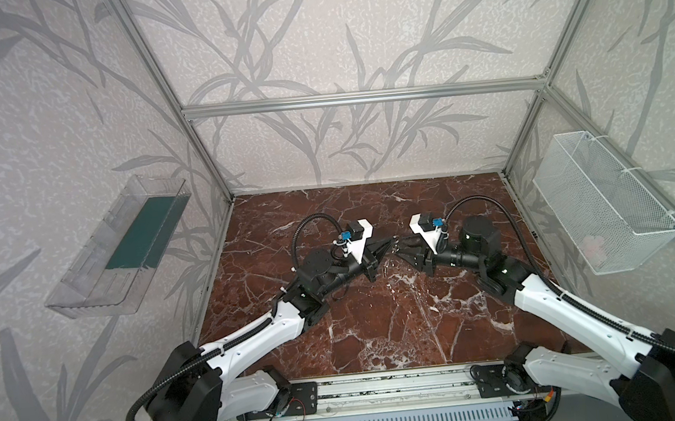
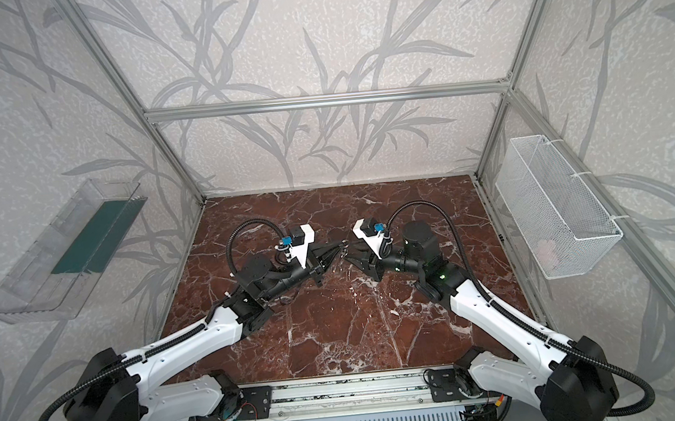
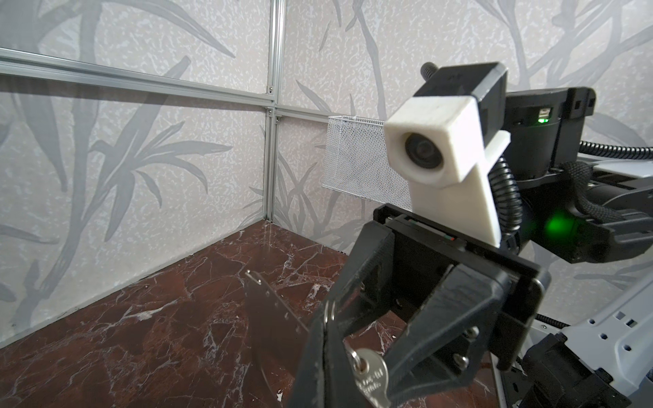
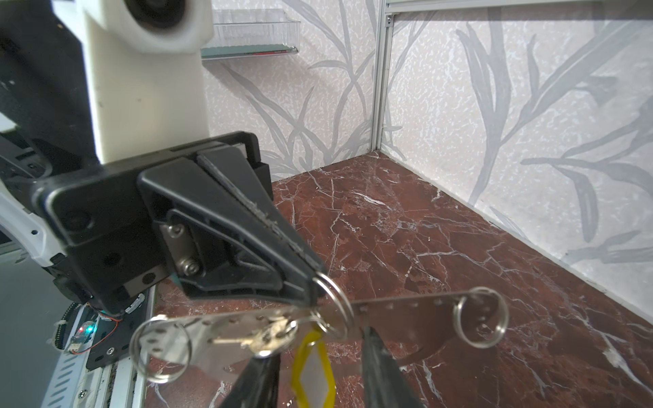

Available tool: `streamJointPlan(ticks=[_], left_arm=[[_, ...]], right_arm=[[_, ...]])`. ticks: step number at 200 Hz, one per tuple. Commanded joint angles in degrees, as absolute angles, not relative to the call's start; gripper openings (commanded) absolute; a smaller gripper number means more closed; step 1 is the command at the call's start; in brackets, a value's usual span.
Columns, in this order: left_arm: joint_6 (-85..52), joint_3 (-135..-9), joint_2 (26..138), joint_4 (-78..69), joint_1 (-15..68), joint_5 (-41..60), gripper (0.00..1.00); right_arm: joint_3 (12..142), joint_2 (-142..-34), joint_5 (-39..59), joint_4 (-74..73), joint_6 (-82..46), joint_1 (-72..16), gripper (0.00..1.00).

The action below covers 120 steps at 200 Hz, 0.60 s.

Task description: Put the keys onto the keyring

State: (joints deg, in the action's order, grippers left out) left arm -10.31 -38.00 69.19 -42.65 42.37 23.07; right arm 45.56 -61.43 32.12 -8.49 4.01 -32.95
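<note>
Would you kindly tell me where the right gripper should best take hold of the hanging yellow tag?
Grip the yellow tag by its lower body, across the two flat faces, coming from below. It hangs free beneath the keyring held in the left gripper, and its top is crowded by the key.

We are looking into a small booth; in both top views the walls (image 1: 312,34) wear pale textured paper printed with grey leafy stems; an aluminium frame (image 1: 363,97) climbs the corners and crosses the back; below, the surface (image 1: 380,332) is glossy red-brown marble veined in white, catching soft light; on the left wall we spot a clear plastic tray (image 1: 94,305) with a dark green panel (image 1: 141,233) lying in it; on the right wall hangs a white wire-mesh basket (image 1: 602,201), something pale inside that we cannot make out; a slotted metal rail (image 1: 393,386) edges the front.
</note>
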Motion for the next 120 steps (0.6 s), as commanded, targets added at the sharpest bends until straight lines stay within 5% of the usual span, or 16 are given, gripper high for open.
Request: streamJointPlan(ticks=[1, 72, 120], left_arm=[[-11.29, -37.49, 67.33, -46.69, 42.44, 24.34, 0.00], [-11.40, -36.83, 66.74, -47.47, 42.38, 24.78, 0.00], [-11.27, -36.30, 66.10, -47.82, 42.34, 24.44, 0.00]], right_arm=[[45.70, -59.23, 30.71, -6.33, 6.46, -33.12, 0.39], [45.88, -56.22, 30.86, -4.47, 7.82, -32.43, 0.23], [44.87, -52.98, 37.49, -2.72, 10.58, -32.20, 0.25]])
